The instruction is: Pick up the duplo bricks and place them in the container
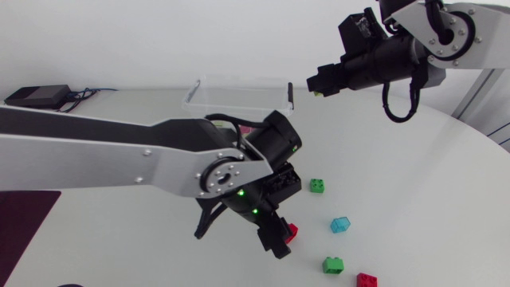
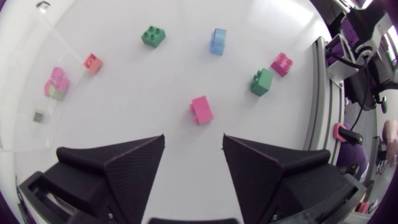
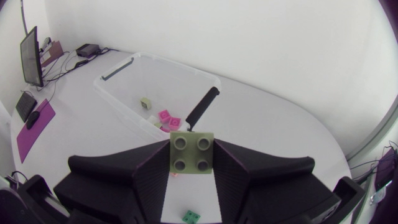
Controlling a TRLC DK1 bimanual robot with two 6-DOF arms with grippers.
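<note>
My left gripper [image 2: 194,142] is open just above the table, and a pink brick [image 2: 201,109] lies slightly ahead of the gap between its fingers. In the head view that brick [image 1: 292,231] shows red beside the left gripper [image 1: 277,239]. High at the back right, near the clear container [image 1: 239,94], my right gripper [image 1: 313,84] is raised. It is shut on an olive-green brick [image 3: 192,152], studs facing the camera, held above the table short of the container [image 3: 118,99]. Pink bricks [image 3: 169,118] and a pale olive one [image 3: 146,102] lie inside.
Loose bricks lie on the table right of my left gripper: a green one [image 1: 317,186], a cyan one [image 1: 340,225], another green one [image 1: 332,265] and a red one [image 1: 366,280]. An orange brick [image 2: 92,62] lies near the container wall. A black box [image 1: 36,96] sits at the back left.
</note>
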